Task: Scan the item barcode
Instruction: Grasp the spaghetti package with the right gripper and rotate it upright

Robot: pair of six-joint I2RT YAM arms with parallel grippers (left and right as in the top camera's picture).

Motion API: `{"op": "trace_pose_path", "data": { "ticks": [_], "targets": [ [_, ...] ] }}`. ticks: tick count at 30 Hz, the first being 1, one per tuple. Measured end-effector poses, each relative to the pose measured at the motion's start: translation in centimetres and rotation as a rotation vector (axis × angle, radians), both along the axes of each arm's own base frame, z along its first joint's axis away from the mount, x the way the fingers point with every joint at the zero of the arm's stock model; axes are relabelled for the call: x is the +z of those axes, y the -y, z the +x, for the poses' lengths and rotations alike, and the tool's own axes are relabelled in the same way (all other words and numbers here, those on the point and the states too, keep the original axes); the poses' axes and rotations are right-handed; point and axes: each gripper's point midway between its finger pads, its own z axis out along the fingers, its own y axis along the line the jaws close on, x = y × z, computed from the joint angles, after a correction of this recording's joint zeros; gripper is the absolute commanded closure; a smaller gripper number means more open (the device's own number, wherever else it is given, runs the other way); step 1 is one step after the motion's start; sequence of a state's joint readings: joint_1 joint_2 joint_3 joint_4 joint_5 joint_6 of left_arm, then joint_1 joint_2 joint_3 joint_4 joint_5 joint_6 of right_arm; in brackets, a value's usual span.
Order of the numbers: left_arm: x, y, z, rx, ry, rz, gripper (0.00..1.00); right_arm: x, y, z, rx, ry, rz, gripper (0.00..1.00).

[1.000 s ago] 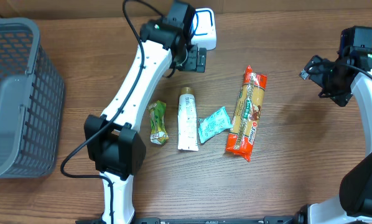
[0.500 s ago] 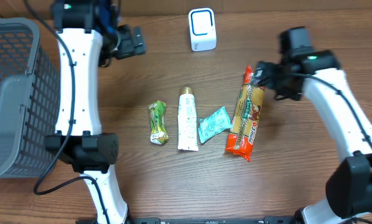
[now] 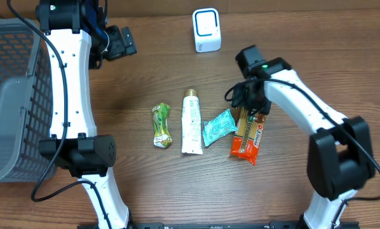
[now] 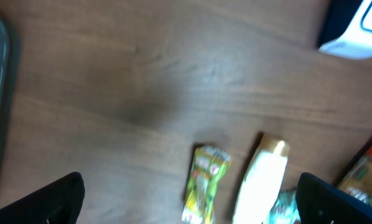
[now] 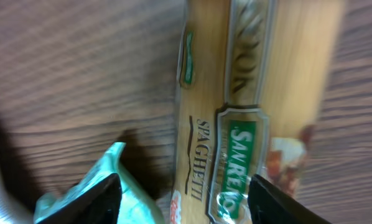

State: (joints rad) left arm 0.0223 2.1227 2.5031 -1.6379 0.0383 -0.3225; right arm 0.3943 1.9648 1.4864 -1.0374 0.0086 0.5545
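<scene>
A long orange spaghetti pack (image 3: 247, 137) lies on the wooden table, right of the row of items. My right gripper (image 3: 248, 105) is down over its upper half. In the right wrist view the pack (image 5: 236, 124) runs between the dark fingers of my right gripper (image 5: 186, 199), which stand apart on either side of it; the left finger is beside a teal packet (image 5: 117, 186). The white scanner (image 3: 206, 30) stands at the back centre. My left gripper (image 3: 123, 41) hovers open at the back left, holding nothing.
A green packet (image 3: 161, 125), a white tube (image 3: 191, 122) and the teal packet (image 3: 218, 127) lie side by side left of the pack. A grey mesh basket (image 3: 12, 95) fills the left edge. The left wrist view shows the scanner (image 4: 357, 28) at top right.
My right arm swung in from the far right and came down over the spaghetti pack, its jaws narrowing. My left arm moved from the scanner to the back left.
</scene>
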Motion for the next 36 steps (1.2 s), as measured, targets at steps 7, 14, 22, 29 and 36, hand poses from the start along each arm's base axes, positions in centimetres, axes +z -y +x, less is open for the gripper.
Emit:
{"op": "trace_pose_path", "data": {
  "ticks": [7,14,22,29,36],
  "targets": [
    [0.3,0.0,0.9,0.000,0.037,0.001,0.00,-2.2,0.3,-0.9,0.012,-0.045,-0.098,0.42],
    [0.3,0.0,0.9,0.000,0.037,0.000,0.00,-2.9,2.3,-0.8,0.005,-0.020,-0.200,0.51],
    [0.3,0.0,0.9,0.000,0.037,0.000,0.00,-3.5,3.3,-1.6,0.005,-0.037,-0.249,0.54],
    [0.3,0.0,0.9,0.000,0.037,0.001,0.00,-2.9,3.2,-2.5,0.014,-0.085,-0.237,0.96],
    [0.3,0.0,0.9,0.000,0.037,0.000,0.00,-1.6,2.7,-3.3,0.101,-0.151,-0.211,0.96]
  ]
}}
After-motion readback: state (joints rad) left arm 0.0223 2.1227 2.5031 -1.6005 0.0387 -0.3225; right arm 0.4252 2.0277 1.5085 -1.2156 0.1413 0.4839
